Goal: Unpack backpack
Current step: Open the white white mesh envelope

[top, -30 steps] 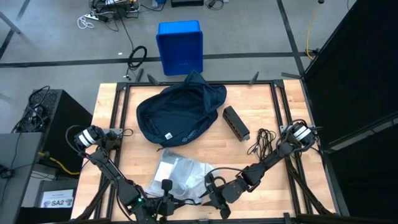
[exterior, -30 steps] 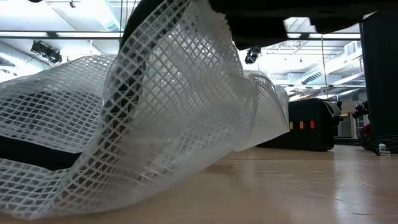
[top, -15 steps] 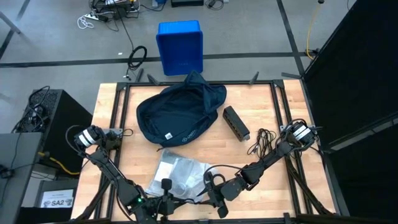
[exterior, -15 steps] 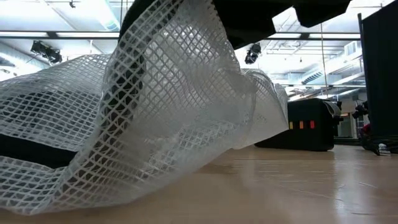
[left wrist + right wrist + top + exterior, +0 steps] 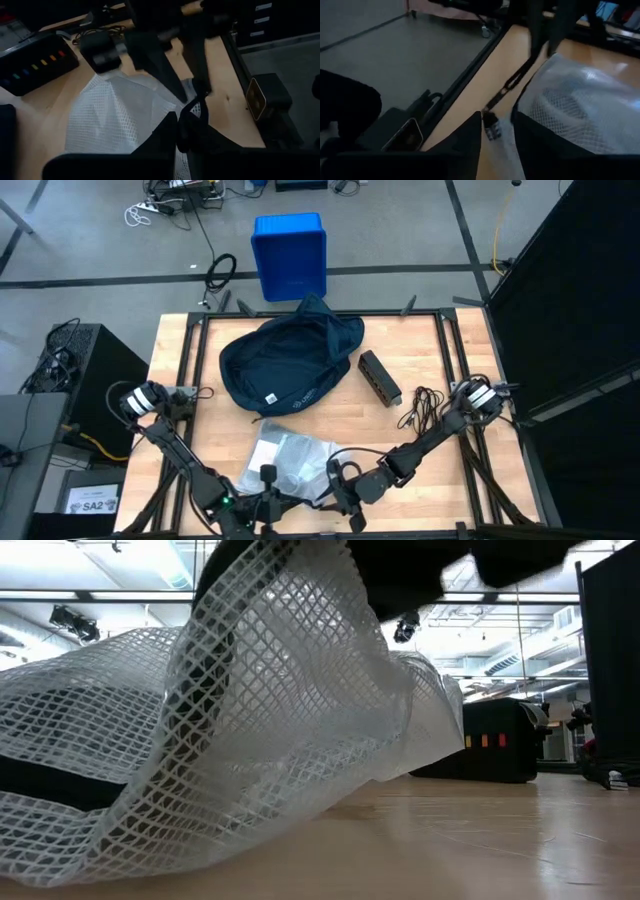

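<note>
Wooden table (image 5: 420, 350) is seen from above, framed by dark rails. The backpack (image 5: 290, 360), dark navy and slumped open, is laid at the table's far-centre part, small white label facing up, well apart from both grippers. A bright blue bin (image 5: 289, 255) is set on the floor beyond the far edge. A white mesh pouch (image 5: 288, 460) is spread on the near-centre of the table, just in front of the backpack; in the low view its netting (image 5: 230, 730) is raised up and fills most of the picture. A dark rectangular box (image 5: 379, 377) is placed right of the backpack, tilted, with a black cable (image 5: 420, 408) coiled just beside it.

The left gripper (image 5: 262, 502) is held at the near edge, at the pouch's near-right corner; its fingers are closed, and the left wrist view shows white mesh at the fingertips, but whether mesh is pinched cannot be told. The right gripper (image 5: 340, 490) is placed at the pouch's near-right edge; in the right wrist view a narrow gap is seen between its fingers (image 5: 465, 145), with a small zipper pull (image 5: 492, 127) and pouch edge lying in that gap. A firm grip cannot be confirmed.
</note>
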Available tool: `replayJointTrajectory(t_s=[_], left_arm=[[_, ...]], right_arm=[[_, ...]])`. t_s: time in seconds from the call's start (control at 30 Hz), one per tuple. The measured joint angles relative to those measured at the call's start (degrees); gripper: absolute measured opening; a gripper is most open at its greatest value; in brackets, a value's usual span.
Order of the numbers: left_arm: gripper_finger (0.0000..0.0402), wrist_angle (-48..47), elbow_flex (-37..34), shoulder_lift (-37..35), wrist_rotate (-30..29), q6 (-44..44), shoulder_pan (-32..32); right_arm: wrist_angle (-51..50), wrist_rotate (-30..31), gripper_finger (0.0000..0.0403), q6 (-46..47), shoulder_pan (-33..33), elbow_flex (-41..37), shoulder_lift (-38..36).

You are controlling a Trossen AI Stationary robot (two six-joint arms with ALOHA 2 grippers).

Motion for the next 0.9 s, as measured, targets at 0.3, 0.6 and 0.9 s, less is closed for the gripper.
replayJointTrajectory(t_s=[0.3, 0.6, 0.9], left_arm=[[0.0000, 0.2, 0.0, 0.0, 0.7, -0.2, 0.1], [0.0000, 0.4, 0.0, 0.0, 0.7, -0.4, 0.1], [0.0000, 0.7, 0.0, 0.0, 1.9, -1.1, 0.1]], right_arm=[[0.2, 0.1, 0.0116, -0.6, 0.2, 0.0, 2.0], [0.8, -0.1, 0.0104, -1.7, 0.5, 0.0, 1.4], [-1.3, -1.0, 0.0006, -2.5, 0.7, 0.0, 0.9]])
